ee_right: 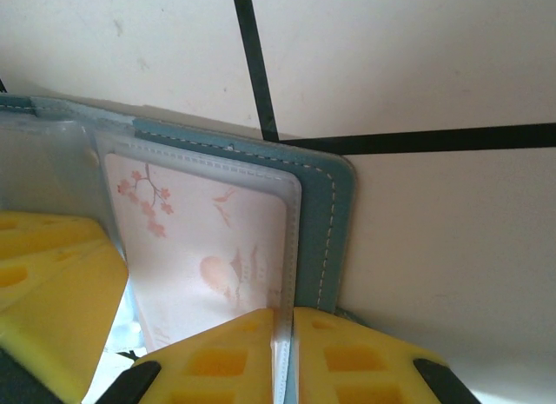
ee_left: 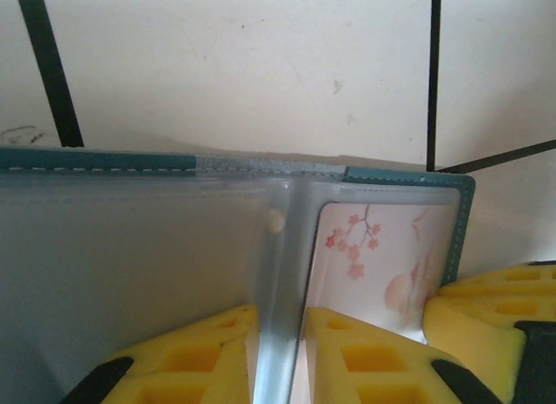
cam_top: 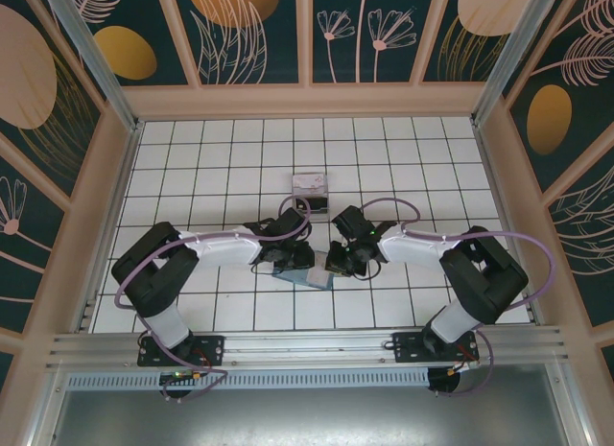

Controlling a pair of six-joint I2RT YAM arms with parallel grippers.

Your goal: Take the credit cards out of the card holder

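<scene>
From above, both arms reach in to the middle of the white tiled tabletop (cam_top: 192, 158). The left claw (cam_top: 297, 258) and right claw (cam_top: 334, 264) come together over the card holder (cam_top: 309, 278), which lies open and flat just in front of them. A small clear box (cam_top: 309, 185) stands further back, apart from the holder.

In the left wrist view, the card holder (ee_left: 95, 159) lies open with its teal stitched edge along the top and its clear sleeves spread below. The left claw (ee_left: 278, 321) is opening around the raised middle fold of the clear sleeve, a yellow finger on each side. A pale card (ee_left: 382, 256) with pink blossoms sits inside the right-hand sleeve. A yellow finger of the other claw is touching that sleeve's right edge.

In the right wrist view, the right claw (ee_right: 287, 321) is clenched, its two yellow fingers almost meeting on the outer edge of the sleeve that holds the pale card (ee_right: 208, 248). The teal cover (ee_right: 321, 213) lies flat on the tiles beside it. A finger of the left claw shows at the left.
</scene>
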